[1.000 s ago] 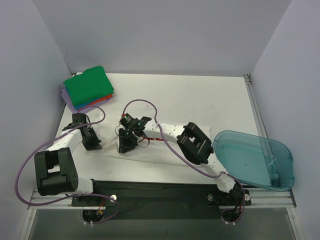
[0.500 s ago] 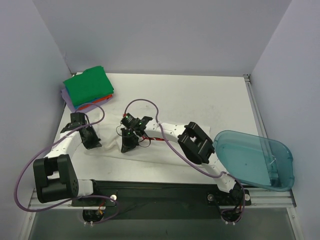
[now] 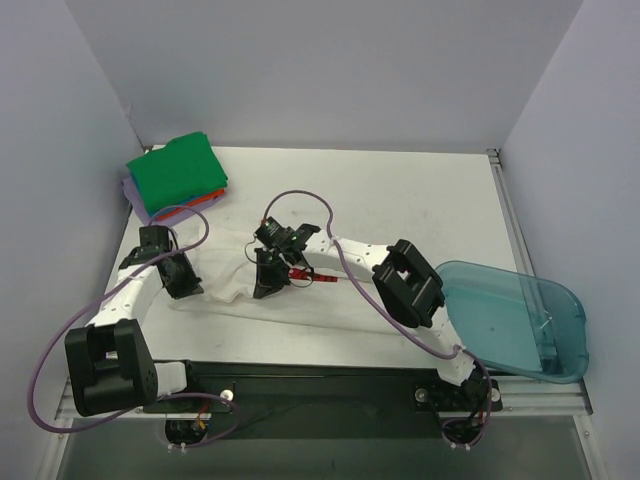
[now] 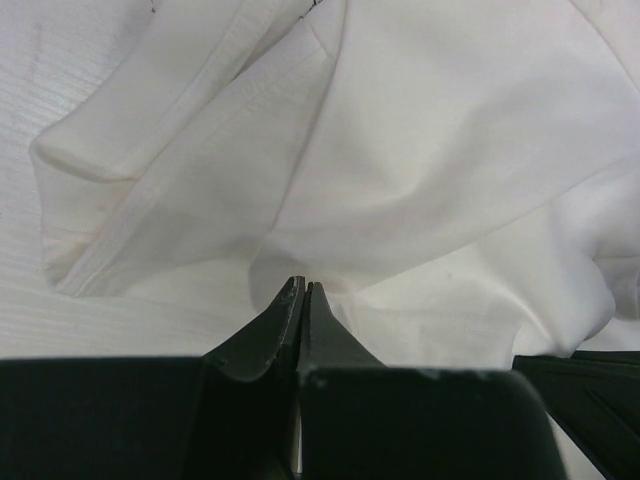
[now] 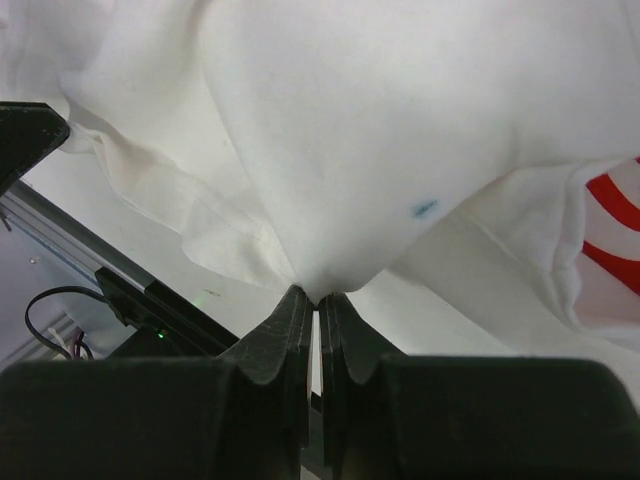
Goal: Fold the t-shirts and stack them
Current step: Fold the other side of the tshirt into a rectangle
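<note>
The translucent blue bin (image 3: 520, 320) lies well off to the outer side of my right pincer (image 3: 265, 288), past that arm's elbow, tilted and hanging over the table (image 3: 400, 190) edge. Through its plastic I make out only its own walls and ribs.

Both pincers are pressed together on the white t-shirt (image 3: 228, 284). In the right wrist view, my right pincer (image 5: 318, 298) has its tips closed on a peak of cloth (image 5: 350, 120) that tents up into them, with the red logo (image 5: 610, 215) just off to the side and cut by the picture's edge. My left pincer (image 4: 302, 290) is closed too, with a fold of the same shirt (image 4: 430, 150) drawn to its tips. How much cloth sits inside either pinch is hidden by the fingers. From above, white shirt on white table makes its outline hard to trace. The stack of folded t-shirts (image 3: 180, 170) sits just ahead of my left pincer (image 3: 183, 283). Green is on top, and only slivers of the colours beneath show.

A second ago my right pincer stood partly open over the shirt. It has since closed and shifted slightly away from the left one, and the cloth between them is more bunched. The bin and the stack have not moved.
</note>
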Robot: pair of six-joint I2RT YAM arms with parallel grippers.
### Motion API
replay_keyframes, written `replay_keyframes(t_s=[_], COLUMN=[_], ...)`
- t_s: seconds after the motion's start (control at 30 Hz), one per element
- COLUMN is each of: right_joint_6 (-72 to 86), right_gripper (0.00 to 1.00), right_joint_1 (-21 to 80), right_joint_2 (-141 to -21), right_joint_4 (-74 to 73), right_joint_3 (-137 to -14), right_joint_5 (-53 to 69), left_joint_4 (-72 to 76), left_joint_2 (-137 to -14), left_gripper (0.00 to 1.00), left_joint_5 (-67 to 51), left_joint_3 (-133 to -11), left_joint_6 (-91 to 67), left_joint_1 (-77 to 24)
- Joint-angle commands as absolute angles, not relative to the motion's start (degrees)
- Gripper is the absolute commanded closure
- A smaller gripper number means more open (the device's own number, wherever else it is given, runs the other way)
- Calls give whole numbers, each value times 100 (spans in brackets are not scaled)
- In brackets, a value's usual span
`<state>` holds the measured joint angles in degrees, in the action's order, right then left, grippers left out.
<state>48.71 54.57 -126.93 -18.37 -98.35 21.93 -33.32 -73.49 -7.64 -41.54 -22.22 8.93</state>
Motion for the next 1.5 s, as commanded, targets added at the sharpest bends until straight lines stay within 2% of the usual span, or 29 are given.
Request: replay_keyframes(t_s=[0.0,0.23,0.47,0.5,0.6,0.63,0.67,0.73,0.83,1.0,1.17,1.37,1.47], right_joint_6=[5010,5124,5186,5186,5159,5150,5089,5002,4756,4229,3771,3156,2954], right_gripper=[100,100,100,100,83,72,67,58,52,50,50,50,50], right_joint_1=[5484,5537,5598,5599,5616,5616,5625,5625,5572,5266,4378,3465,3139], right_joint_2=[-12261,-12120,-12199,-12234,-12226,-12191,-12156,-11963,-11646,-10997,-10679,-10845,-10933], right_joint_4=[-2153,-2188,-2180,-2180,-2197,-2197,-2232,-2311,-2540,-2997,-3146,-3190,-3199], right_joint_3=[-9668,-9440,-9448,-9457,-9475,-9466,-9448,-9396,-9299,-9089,-8807,-8781,-8702], right_joint_5=[2259,2250,2320,2346,2364,2347,2329,2216,2040,1644,1538,1687,1687], left_joint_4=[-3515,-3630,-3946,-4007,-4217,-4314,-4359,-4430,-4263,-3544,-3138,-2699,-2523], left_joint_2=[-7216,-7154,-6944,-6882,-6584,-6548,-6565,-6539,-6539,-6662,-7004,-7856,-8305], left_gripper=[94,87,72,65,56,54,53,52,52,52,52,49,48], left_joint_5=[-835,-870,-905,-905,-826,-765,-765,-782,-870,-1116,-967,-949,-1019], left_joint_3=[-4236,-4254,-4377,-4386,-4560,-4640,-4693,-4781,-4746,-4720,-4877,-5264,-5431], left_joint_6=[-2224,-2373,-2549,-2566,-2610,-2610,-2610,-2610,-2741,-3128,-3542,-3779,-3946], left_joint_1=[853,809,809,809,826,817,817,817,817,782,371,-412,-492])
